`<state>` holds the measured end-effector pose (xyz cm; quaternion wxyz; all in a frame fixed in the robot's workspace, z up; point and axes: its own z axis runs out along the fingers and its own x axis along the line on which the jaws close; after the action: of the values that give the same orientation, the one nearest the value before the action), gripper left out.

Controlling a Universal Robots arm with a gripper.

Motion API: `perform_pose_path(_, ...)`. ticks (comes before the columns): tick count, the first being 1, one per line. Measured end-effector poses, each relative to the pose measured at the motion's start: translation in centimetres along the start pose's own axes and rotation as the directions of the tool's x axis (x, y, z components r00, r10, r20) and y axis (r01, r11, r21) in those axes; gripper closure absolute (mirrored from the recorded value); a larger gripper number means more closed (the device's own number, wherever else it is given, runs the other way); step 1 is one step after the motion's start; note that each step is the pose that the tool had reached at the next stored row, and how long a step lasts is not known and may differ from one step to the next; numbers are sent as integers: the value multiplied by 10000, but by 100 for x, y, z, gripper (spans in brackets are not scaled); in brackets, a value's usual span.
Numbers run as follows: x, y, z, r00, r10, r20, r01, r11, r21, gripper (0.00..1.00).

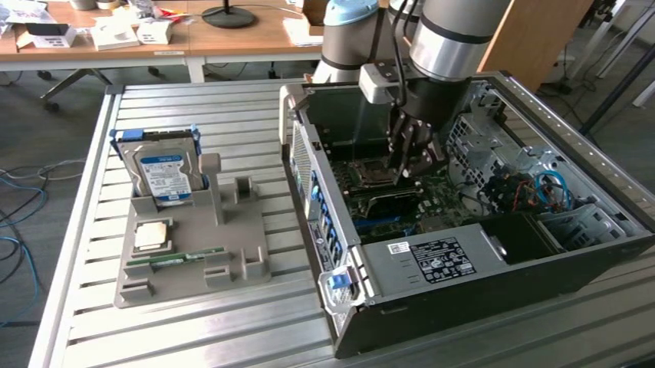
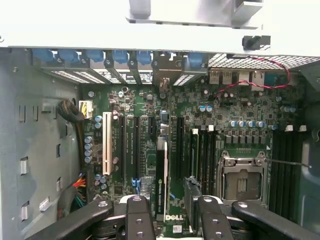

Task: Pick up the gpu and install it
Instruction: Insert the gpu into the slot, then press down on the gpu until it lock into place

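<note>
Slatted metal bench [image 1: 184, 322] carried the open computer case [image 1: 492, 307]. Inside it, the pincer [image 2: 167, 215] was empty above the gpu [image 2: 162, 185], its fingers [image 2: 140, 220] partly spread. The card stood in its slot below the pincer, its long axis parallel to the motherboard's [image 2: 200, 125] expansion slots [image 2: 135, 147], bracket end toward the rear openings.

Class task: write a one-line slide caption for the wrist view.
Gripper hovers empty above the gpu in an expansion slot of the motherboard inside the open computer case.
</note>
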<state>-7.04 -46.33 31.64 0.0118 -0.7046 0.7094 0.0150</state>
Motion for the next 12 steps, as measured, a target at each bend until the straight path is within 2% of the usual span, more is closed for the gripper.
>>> perform_pose_path(12,0,0,-1,10000,0,-2,0,10000,-1,60)
